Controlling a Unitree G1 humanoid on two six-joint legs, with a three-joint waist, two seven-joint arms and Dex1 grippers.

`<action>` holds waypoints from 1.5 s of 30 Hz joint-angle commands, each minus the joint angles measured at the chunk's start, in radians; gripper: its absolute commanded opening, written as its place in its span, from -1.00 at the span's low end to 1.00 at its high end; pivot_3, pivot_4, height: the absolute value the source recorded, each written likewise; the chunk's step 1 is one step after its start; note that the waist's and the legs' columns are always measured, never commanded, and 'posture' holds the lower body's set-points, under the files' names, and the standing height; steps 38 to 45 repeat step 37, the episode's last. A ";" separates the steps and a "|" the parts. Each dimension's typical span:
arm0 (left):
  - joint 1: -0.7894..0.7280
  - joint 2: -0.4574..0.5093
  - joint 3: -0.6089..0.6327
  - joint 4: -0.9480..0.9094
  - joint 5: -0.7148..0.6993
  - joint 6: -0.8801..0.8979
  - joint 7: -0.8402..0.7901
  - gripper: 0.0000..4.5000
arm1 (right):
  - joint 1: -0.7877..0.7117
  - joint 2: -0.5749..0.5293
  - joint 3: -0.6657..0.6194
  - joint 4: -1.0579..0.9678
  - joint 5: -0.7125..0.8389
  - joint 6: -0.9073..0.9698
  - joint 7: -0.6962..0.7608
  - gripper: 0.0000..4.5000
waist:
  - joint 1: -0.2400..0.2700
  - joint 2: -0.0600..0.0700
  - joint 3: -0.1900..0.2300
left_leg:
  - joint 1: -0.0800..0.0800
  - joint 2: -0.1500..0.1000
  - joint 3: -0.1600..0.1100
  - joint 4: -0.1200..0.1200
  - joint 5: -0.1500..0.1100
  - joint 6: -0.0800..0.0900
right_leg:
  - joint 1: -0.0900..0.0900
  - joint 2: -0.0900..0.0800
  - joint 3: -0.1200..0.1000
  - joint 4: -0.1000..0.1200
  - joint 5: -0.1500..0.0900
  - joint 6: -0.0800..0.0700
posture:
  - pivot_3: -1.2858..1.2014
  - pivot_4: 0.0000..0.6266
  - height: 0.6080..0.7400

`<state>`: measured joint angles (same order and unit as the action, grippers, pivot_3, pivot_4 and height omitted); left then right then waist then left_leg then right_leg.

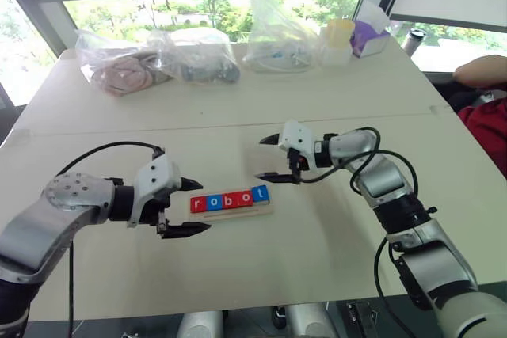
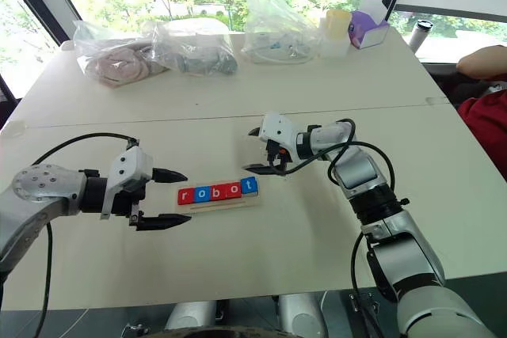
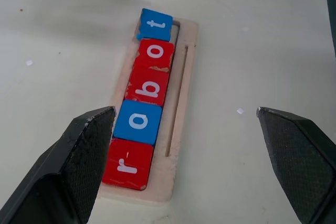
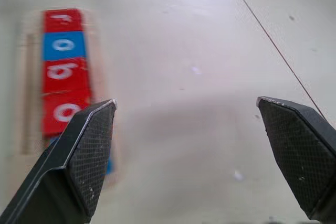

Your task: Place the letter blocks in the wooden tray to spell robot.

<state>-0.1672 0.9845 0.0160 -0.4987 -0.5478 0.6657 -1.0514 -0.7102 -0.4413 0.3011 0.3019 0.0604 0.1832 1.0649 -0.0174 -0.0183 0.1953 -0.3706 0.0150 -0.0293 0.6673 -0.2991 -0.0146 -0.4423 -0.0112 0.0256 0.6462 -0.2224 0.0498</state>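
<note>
The five letter blocks [image 1: 230,199] lie in a row in the wooden tray [image 1: 242,213], reading r, o, b, o, t. In the left wrist view they run red r [image 3: 126,163], blue o [image 3: 137,121], red b [image 3: 149,85], red o [image 3: 156,52], blue t [image 3: 156,24]. The t sits slightly askew at the tray's [image 3: 184,93] end. My left gripper [image 1: 204,205] stands open just left of the tray, holding nothing. My right gripper [image 1: 260,159] hangs open and empty above the table, just beyond the tray's right end.
Along the table's far side lie several clear plastic bags [image 1: 198,57], a yellow-lidded container [image 1: 339,39] and a purple tissue box [image 1: 368,37]. A person's arm [image 1: 482,73] rests at the right edge. A seam [image 1: 238,124] crosses the table.
</note>
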 commanded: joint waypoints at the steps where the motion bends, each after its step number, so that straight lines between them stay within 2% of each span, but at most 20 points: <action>1: -0.017 -0.005 0.001 -0.004 0.007 -0.009 0.005 1.00 | -0.009 0.007 0.022 0.064 -0.044 -0.097 -0.007 0.96 | -0.001 0.000 0.000 | 0.000 0.000 0.000 0.000 0.000 0.000 | 0.000 0.000 0.000 0.000 0.000 0.000 | 0.03 -0.52 1.00; 5: -0.005 -0.011 0.001 -0.008 0.009 -0.013 0.008 1.00 | -0.012 0.018 0.033 0.121 -0.061 -0.155 0.010 0.96 | -0.003 0.000 0.000 | 0.000 0.000 0.000 0.000 0.000 0.000 | 0.000 0.000 0.000 0.000 0.000 0.000 | 0.03 -0.52 1.00; 12: 0.021 -0.020 0.015 -0.027 0.000 -0.002 0.024 1.00 | -0.001 0.018 0.008 0.078 -0.025 -0.145 0.051 0.96 | -0.003 0.000 0.000 | 0.000 0.000 0.000 0.000 0.000 0.000 | 0.000 0.000 0.000 0.001 0.000 0.000 | 0.03 -0.52 1.00; 22: 0.018 -0.027 0.007 -0.011 0.010 -0.012 0.029 1.00 | 0.035 -0.004 0.005 0.004 -0.048 -0.120 -0.002 0.96 | -0.002 0.000 0.000 | 0.000 0.000 0.000 0.000 0.000 0.000 | 0.000 0.000 0.000 0.000 0.000 0.000 | 0.03 -0.52 1.00; 25: 0.019 -0.039 0.019 0.002 0.016 -0.027 0.040 1.00 | 0.050 -0.013 -0.024 -0.025 -0.055 -0.100 -0.065 0.96 | -0.002 0.000 0.000 | 0.000 0.000 0.000 0.000 0.000 0.000 | 0.000 0.000 0.000 0.000 0.000 0.000 | 0.03 -0.52 1.00; 30: 0.079 -0.031 0.107 -0.004 -0.024 -0.007 0.033 1.00 | 0.096 -0.053 -0.164 -0.186 0.033 0.101 -0.141 0.96 | 0.000 0.000 0.000 | 0.000 0.000 0.000 0.000 0.000 0.000 | 0.000 0.000 0.000 0.000 0.000 0.000 | 0.03 -0.52 1.00; 33: 0.193 -0.026 0.230 -0.011 -0.049 0.023 0.046 1.00 | 0.288 -0.151 -0.337 -0.547 0.324 0.491 -0.089 0.96 | 0.005 0.000 0.000 | -0.001 0.001 -0.002 -0.001 0.000 0.000 | -0.001 0.000 0.000 0.000 0.000 0.000 | 0.03 -0.52 1.00; 36: 0.253 -0.072 0.300 -0.012 -0.079 0.046 0.099 1.00 | 0.442 -0.203 -0.421 -0.761 0.517 0.689 -0.093 0.96 | 0.008 0.000 0.000 | -0.001 0.002 -0.005 -0.002 -0.001 0.001 | 0.000 -0.003 -0.003 0.000 -0.003 0.001 | 0.03 -0.52 1.00; 37: 0.275 -0.086 0.311 -0.005 -0.064 0.032 0.114 1.00 | 0.483 -0.199 -0.439 -0.796 0.545 0.726 -0.119 0.96 | 0.008 0.000 0.000 | -0.001 0.002 -0.004 -0.002 -0.001 0.001 | 0.000 -0.003 -0.002 0.000 -0.003 0.001 | 0.03 -0.52 1.00; 45: 0.275 -0.086 0.311 -0.005 -0.064 0.032 0.114 1.00 | 0.483 -0.199 -0.439 -0.796 0.545 0.726 -0.119 0.96 | 0.008 0.000 0.000 | -0.001 0.002 -0.004 -0.002 -0.001 0.001 | 0.000 -0.003 -0.002 0.000 -0.003 0.001 | 0.03 -0.52 1.00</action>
